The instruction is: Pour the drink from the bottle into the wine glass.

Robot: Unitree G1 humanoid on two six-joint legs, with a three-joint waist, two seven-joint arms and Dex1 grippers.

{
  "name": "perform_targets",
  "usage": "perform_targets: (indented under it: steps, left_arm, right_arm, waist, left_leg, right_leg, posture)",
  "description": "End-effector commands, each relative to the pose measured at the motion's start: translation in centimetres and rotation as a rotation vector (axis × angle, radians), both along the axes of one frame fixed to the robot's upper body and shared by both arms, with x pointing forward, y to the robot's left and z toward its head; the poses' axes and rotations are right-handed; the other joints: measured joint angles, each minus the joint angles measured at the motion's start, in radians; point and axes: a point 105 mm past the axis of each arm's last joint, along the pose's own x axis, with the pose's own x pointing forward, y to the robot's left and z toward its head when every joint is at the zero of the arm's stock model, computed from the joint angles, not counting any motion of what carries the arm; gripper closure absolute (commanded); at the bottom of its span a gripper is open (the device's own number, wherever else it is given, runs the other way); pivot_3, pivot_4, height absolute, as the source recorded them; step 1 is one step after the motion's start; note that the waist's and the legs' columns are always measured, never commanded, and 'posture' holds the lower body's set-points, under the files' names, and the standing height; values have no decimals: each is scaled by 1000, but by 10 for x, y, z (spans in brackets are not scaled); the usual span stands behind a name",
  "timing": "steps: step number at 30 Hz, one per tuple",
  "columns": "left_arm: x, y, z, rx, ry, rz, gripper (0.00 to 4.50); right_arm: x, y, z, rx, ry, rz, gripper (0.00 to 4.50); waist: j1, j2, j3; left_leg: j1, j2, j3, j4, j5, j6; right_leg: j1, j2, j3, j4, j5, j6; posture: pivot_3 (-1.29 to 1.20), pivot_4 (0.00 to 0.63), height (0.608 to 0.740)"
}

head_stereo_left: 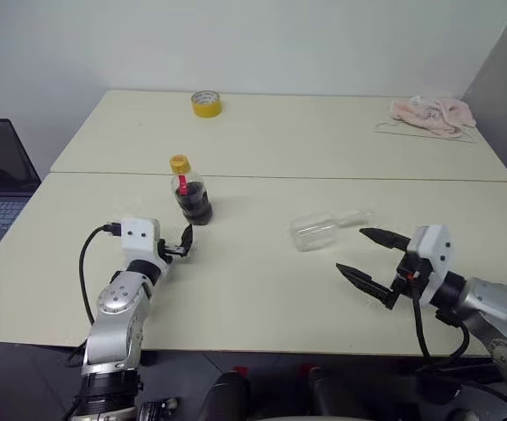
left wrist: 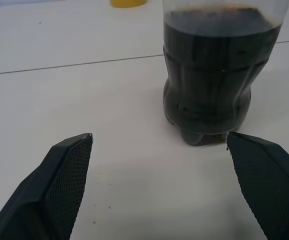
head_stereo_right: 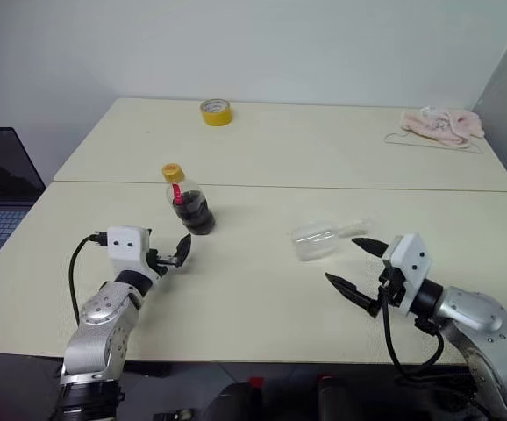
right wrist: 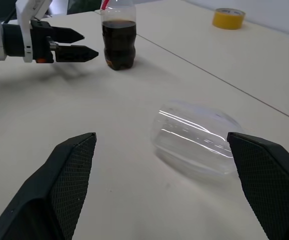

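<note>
The bottle point(head_stereo_left: 191, 195) stood upright just ahead of the left gripper point(head_stereo_left: 184, 244), cap on, its dark drink point(left wrist: 212, 85) filling most of the body. That gripper's fingers were spread wide and level with the table point(head_stereo_left: 262, 289), empty, aimed at the bottle's lower half but not yet around it; one finger lined up with the bottle's near edge rather than clearing it.

The wine glass point(head_stereo_left: 322, 230) lay on its side, bowl toward the bottle and stem pointing away, just ahead of the right gripper point(head_stereo_left: 369, 258), which hung wide open and empty, pointing across at it.

To my eye nothing could be poured until that glass stood on its foot, so the step in hand was two reaches. The left hand would do well to shift so the bottle sat centred between its fingers before closing, or it might knock it over. The right should take the glass gently, since a round bowl would roll away from a nudge.
</note>
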Motion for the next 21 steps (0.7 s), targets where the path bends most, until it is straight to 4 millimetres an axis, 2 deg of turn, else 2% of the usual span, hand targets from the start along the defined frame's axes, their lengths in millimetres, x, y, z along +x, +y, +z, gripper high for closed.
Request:
perform_targets:
  steps: [1,6,13,21]
  left_arm:
    - [8,-10,14,40,-48,-68,0]
    - [24,-16,13,53,-39,-106,0]
    - [38,-18,15,69,-49,-104,0]
    - [55,-27,25,58,-83,-117,0]
  right_arm:
    - [-2,17,10,29,-39,56,18]
    - [2,29,10,61,-68,85,18]
    - [5,35,10,75,-96,99,18]
    - [5,47,20,84,-118,157,18]
  waist:
    - [1,-1,0]
    - [1,-1,0]
    - [1,-1,0]
    - [1,-1,0]
  left_leg:
    - [0,0,0,0,0,0]
    - [0,0,0,0,0,0]
    - [0,0,-1,0,0,0]
    - [-1,0,-1,0,1,-1]
  right_leg:
    - [0,0,0,0,0,0]
    - [0,0,0,0,0,0]
    - [-1,0,-1,0,0,0]
    - [-1,0,-1,0,0,0]
  posture:
    - [0,150,740]
    - [0,150,740]
    - [0,150,740]
    - [0,150,740]
